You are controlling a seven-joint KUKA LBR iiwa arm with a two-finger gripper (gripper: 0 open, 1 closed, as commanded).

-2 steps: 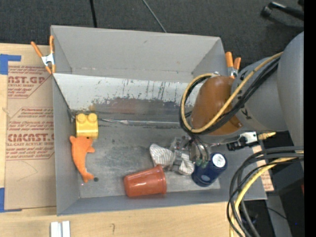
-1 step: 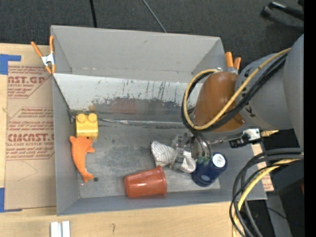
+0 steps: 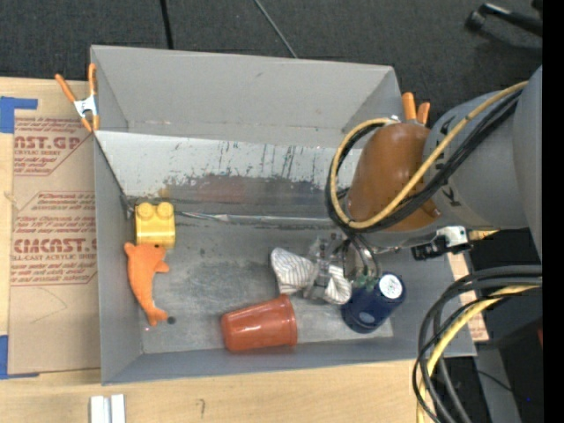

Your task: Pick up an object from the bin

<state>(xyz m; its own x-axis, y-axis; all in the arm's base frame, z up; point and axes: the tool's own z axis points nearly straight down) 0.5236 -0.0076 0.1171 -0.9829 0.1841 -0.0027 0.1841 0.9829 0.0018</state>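
The grey bin (image 3: 238,95) is your frame of ref, and the arm comes in over its view-right wall w/ the gripper (image 3: 339,270) low in the near view-right part of the floor. It sits at the view-right end of a crumpled white-grey cloth-like piece (image 3: 289,270). You can't tell how far open it is or whether it has hold of anything, since the wrist's orange cover and cables crowd that spot, so treat the grasp as unconfirmed. That white piece looks like the pick. A red-orange cup (image 3: 260,324) lies on its side along the near edge, just beside it. A dark blue cylinder (image 3: 361,311) stands by the near view-right corner, close against the gripper's other side. To do this step well, close only on the cloth's bunched ridge and lift straight up. Watch that the blue cylinder isn't nudged or pinched along w/ it. Soft stuff may slip or trail, so check it hangs clear before you swing out. An orange fish-shaped toy (image 3: 144,280) and a yellow block (image 3: 154,225) lie by the view-left wall, well apart and no hindrance. As for writing, the cylinder's top carries a small round white label (image 3: 390,287), too small to read, and nothing else in the bin shows legible text.
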